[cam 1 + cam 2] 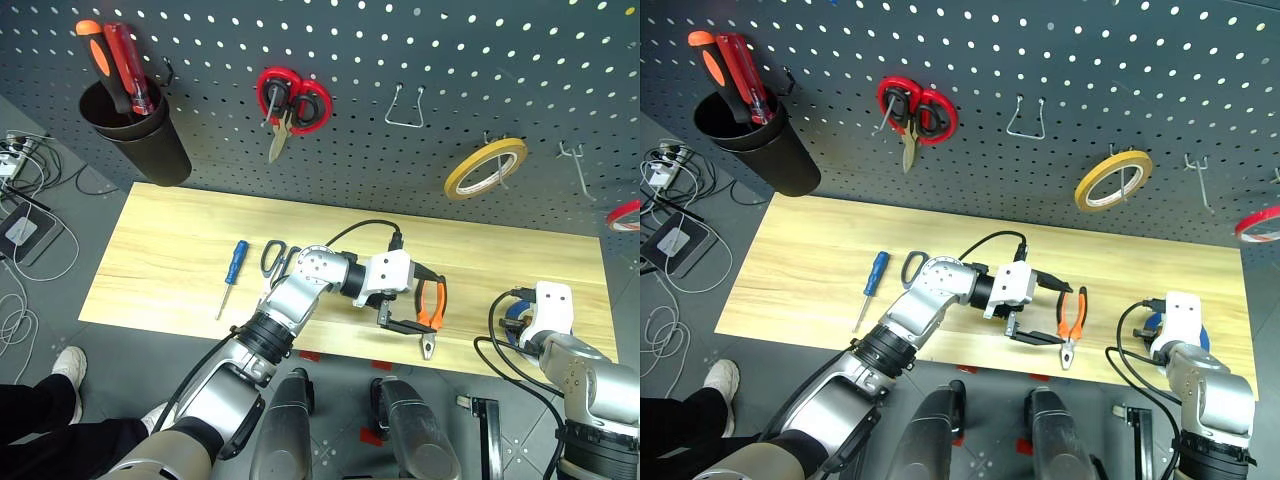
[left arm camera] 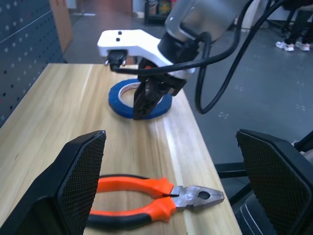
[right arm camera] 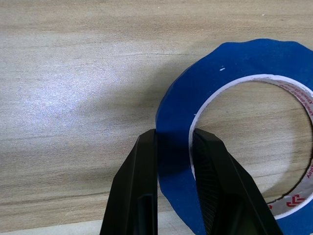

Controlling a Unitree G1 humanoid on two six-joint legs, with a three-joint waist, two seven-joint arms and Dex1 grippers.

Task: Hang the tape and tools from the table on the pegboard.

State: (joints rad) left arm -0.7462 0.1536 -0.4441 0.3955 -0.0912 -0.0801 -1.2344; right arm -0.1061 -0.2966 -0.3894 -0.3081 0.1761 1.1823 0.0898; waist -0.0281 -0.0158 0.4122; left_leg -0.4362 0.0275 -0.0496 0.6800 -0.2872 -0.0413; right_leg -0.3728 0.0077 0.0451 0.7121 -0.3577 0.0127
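The blue tape (image 3: 234, 73) lies flat near the right end of the table (image 1: 160, 250). My right gripper (image 3: 175, 139) is shut on the roll's wall, one finger outside the ring and one inside; the left wrist view shows the same grip (image 2: 149, 100). My left gripper (image 1: 415, 300) hangs open well above the orange-and-black pliers (image 1: 432, 305), which lie near the table's front edge. The dark-handled scissors (image 1: 273, 257) and the blue screwdriver (image 1: 234, 265) lie further left, the scissors partly behind my left arm. The pegboard (image 1: 400, 50) stands behind the table.
On the pegboard hang red-handled scissors (image 1: 290, 100), a yellow roll (image 1: 485, 167), a red roll (image 1: 625, 215) and a black cup (image 1: 135, 130) with orange and red screwdrivers. Two hooks (image 1: 405, 105) (image 1: 575, 160) are bare. Cables and a person's shoe (image 1: 68, 365) are at left.
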